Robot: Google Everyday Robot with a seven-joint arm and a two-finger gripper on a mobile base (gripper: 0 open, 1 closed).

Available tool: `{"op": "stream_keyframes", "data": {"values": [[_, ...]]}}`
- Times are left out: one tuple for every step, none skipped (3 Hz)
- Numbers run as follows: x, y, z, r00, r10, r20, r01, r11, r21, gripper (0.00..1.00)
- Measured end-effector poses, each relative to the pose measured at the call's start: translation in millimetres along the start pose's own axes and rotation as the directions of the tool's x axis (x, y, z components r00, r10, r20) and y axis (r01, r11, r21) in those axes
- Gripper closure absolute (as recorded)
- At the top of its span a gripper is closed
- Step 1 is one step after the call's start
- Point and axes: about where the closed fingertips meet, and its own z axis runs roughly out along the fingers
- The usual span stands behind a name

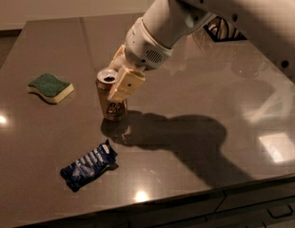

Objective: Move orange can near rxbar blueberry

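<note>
The orange can (113, 107) stands upright near the middle of the dark table, its silver top showing. My gripper (118, 82) reaches down from the upper right and is shut on the can, with cream fingers (126, 84) around its upper part. The rxbar blueberry (88, 165), a dark blue wrapper with white lettering, lies flat near the front edge, below and left of the can, a short gap away.
A green-and-yellow sponge (50, 87) lies at the left of the table (223, 127). A dark wire-like object (221, 30) sits at the back right behind my arm. The table's front edge runs just below the bar.
</note>
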Motion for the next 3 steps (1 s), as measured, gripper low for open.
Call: {"op": "stream_keyframes", "data": {"values": [[5,15,5,1.000,-0.019,-0.019,0.018,0.9996,-0.023,1.00],[8,23,8,0.999,-0.031,-0.027,0.030,0.9987,-0.041,0.82],[11,29,8,0.999,-0.040,-0.031,0.039,0.9979,-0.051,0.59]]}}
